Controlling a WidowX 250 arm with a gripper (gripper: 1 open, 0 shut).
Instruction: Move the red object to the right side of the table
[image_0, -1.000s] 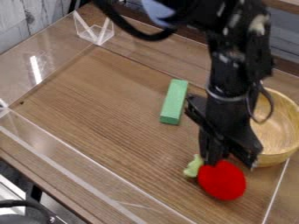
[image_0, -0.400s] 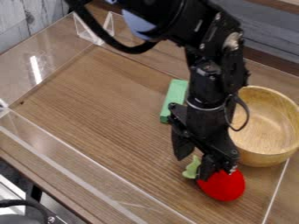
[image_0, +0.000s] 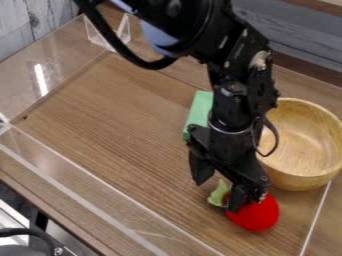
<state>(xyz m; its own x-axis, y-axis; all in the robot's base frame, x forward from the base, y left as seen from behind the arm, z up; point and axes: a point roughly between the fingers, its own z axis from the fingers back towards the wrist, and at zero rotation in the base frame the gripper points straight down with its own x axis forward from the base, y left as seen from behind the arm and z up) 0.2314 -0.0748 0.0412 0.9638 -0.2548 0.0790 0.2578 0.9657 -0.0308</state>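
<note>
A: So, where is the red object (image_0: 254, 211) at this point?

B: Low on the table (image_0: 107, 130), near the front clear wall and over toward the right edge, just in front of the wooden bowl (image_0: 305, 142). Its pale green tuft pokes out on its left side.

A: And the gripper (image_0: 237, 192)?

B: It points straight down, right over the ball's left half. The jaws look spread wide, with the fingers around the tuft side, not pinching it, though the black fingers hide the exact contact, so I can't say whether they touch.

A: Why so low, then, if nothing is pinched?

B: My guess is that the ball lies where it is meant to rest, and spread jaws fit a release.

A: Is the job done?

B: Judging by where it lies, nearly: the ball is on the right part of the table. The green block (image_0: 201, 110) lies farther back, partly behind the arm, well clear of the ball.

A: Any risk?

B: A round ball could roll if a finger drags on it.
</note>
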